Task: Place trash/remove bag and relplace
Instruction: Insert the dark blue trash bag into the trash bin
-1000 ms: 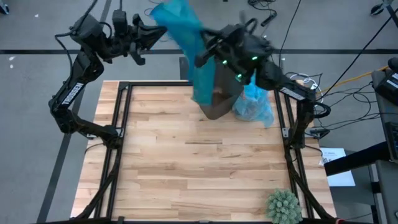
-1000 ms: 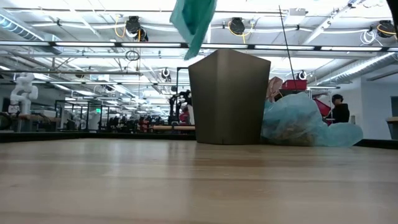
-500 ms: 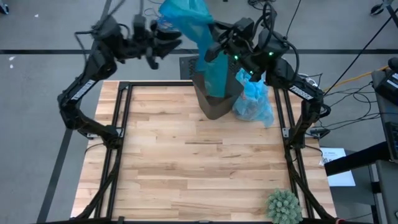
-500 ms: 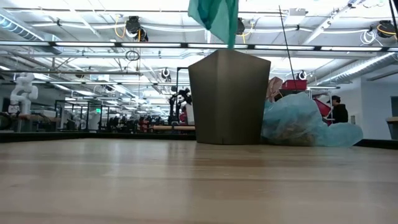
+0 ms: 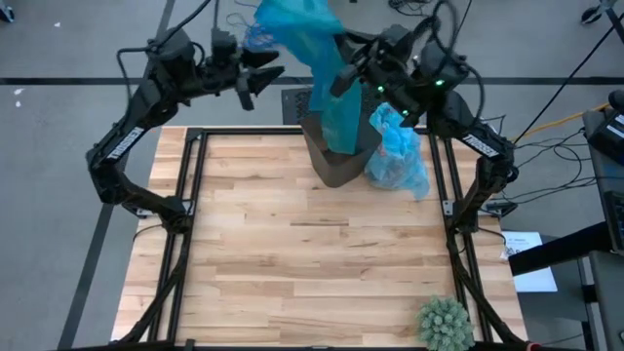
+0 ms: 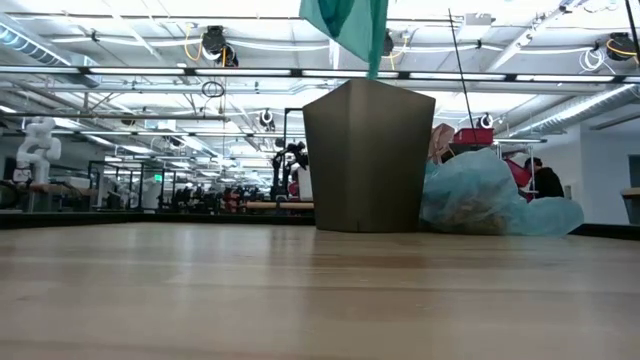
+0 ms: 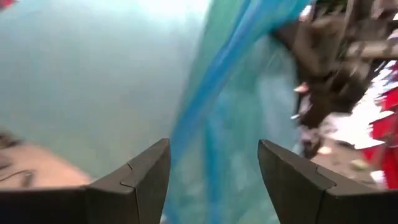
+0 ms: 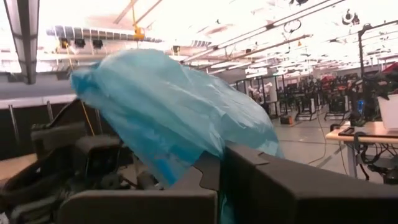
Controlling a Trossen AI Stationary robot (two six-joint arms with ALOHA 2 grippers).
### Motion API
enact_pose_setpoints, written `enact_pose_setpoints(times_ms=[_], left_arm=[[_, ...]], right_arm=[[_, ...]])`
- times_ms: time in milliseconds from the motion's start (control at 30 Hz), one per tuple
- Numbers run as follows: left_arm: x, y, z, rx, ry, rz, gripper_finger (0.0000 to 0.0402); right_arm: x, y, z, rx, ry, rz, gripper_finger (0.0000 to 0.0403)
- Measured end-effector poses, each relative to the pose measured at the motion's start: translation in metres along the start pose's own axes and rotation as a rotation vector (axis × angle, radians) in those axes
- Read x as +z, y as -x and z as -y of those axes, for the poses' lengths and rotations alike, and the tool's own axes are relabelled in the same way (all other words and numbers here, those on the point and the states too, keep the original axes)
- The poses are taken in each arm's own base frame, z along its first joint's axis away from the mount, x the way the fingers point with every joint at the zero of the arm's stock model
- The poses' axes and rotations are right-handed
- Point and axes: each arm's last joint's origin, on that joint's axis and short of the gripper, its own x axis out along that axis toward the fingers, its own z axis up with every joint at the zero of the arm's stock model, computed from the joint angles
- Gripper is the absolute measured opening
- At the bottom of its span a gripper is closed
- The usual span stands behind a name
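I have the right gripper (image 5: 339, 80) up above the far edge of the table (image 5: 253, 253), its fingers (image 8: 205, 180) pinched tight on a teal bag (image 5: 327, 73) that hangs from it down into the dark bin (image 5: 336, 161). From the low camera that teal bag (image 6: 350, 30) drops in from overhead and its lower end reaches the bin (image 6: 368, 155) at the rim (how deep it goes inside I cannot tell from here). My left gripper (image 5: 255, 83) sits just beside the top of the same bag, past the far-left part of the table, and its fingers (image 7: 140, 180) stand wide apart with nothing between them; the wrist camera shows the teal film right ahead of them, close but not pinched. The pale blue bag (image 5: 395, 156) is out of the bin: it lies bunched on the table, touching the bin on its right side, near the far right edge. In the low view it (image 6: 480, 200) slumps against the foot of the bin, and brownish scraps show faintly through the plastic. A spiky green ball (image 5: 445, 322) rests well apart at the near right corner of the table. A person (image 6: 535, 180) shows in the room behind the blue bag.
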Motion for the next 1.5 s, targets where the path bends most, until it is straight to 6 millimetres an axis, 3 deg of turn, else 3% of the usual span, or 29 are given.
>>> enact_pose_setpoints(times_ms=[133, 367, 767, 900, 1067, 1100, 1267, 1500], left_arm=[[0.000, 0.002, 0.002, 0.083, -0.041, 0.005, 0.0235], [0.004, -0.014, 0.001, 0.019, -0.027, 0.103, 0.0235], [-0.003, -0.038, -0.008, 0.000, -0.018, 0.128, 0.0230], [-0.002, -0.039, -0.008, 0.001, 0.000, 0.152, 0.0181], [-0.001, -0.039, -0.006, -0.076, -0.042, 0.154, 0.0030], [-0.001, -0.039, -0.006, -0.092, -0.041, 0.150, 0.0017], [-0.001, -0.038, -0.007, -0.091, -0.036, 0.148, 0.0003], [-0.001, -0.039, -0.007, -0.100, 0.007, 0.143, 0.0001]], right_arm=[[0.006, 0.004, 0.002, 0.000, -0.009, 0.017, 0.0000], [0.005, 0.003, 0.002, 0.015, -0.012, 0.013, 0.0000], [-0.001, 0.003, 0.001, 0.047, -0.045, -0.041, 0.0000], [-0.002, 0.003, 0.001, 0.046, -0.047, -0.052, 0.0000], [-0.007, 0.002, 0.004, 0.031, 0.017, -0.103, 0.0000], [-0.010, 0.001, 0.007, 0.015, 0.049, -0.131, 0.0000], [-0.033, -0.001, 0.031, -0.126, 0.213, -0.348, 0.0000], [-0.050, -0.003, 0.069, -0.254, 0.304, -0.553, 0.0000]])
